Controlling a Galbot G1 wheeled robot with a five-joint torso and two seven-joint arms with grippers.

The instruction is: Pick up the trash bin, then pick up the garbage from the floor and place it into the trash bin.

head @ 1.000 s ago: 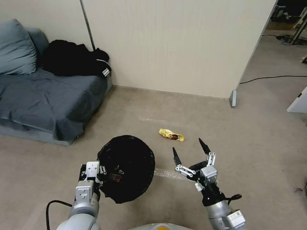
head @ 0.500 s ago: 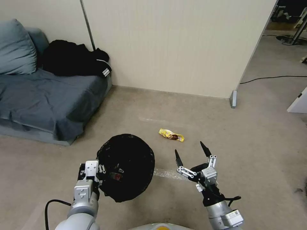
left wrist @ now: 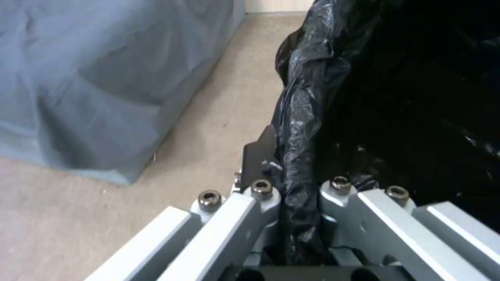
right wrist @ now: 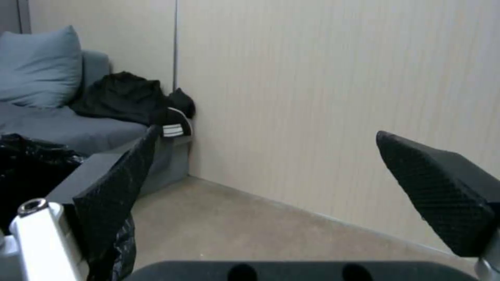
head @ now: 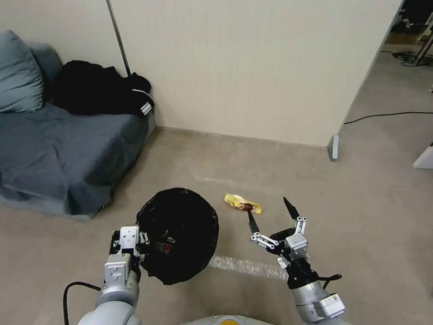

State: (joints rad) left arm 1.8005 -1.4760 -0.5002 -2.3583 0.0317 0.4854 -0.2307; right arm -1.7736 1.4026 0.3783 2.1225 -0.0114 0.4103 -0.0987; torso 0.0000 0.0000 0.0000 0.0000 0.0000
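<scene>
**Bin held in the left tool, yellow wrapper on the floor ahead of the right tool**

The trash bin point(head: 178, 234) shows as a round black mouth: its black plastic liner is crinkled, glossy and folded over the rim, hiding the bucket wall from above. Small scraps, one reddish, lie inside near the middle, a little toward the left tool. The bin hangs above the floor at the robot's front left, well out from the wall. The left tool point(head: 143, 247) is closed on the bin's rim; in the left wrist view its fingers point(left wrist: 260, 195) pinch the bunched liner point(left wrist: 302, 128) between them.

The garbage point(head: 242, 203) is a single yellow snack wrapper with a dark brown patch, crumpled and lying flat on the beige floor point(head: 361, 216), just beyond the bin and to its right. The right tool point(head: 270, 215) hovers just on the robot's side of the wrapper, its two black pointed fingers point(right wrist: 432, 191) spread wide and holding nothing.

Farther left, a grey sofa point(head: 58, 153) with a black jacket point(head: 99, 90) stands against the wall point(head: 252, 67).
</scene>
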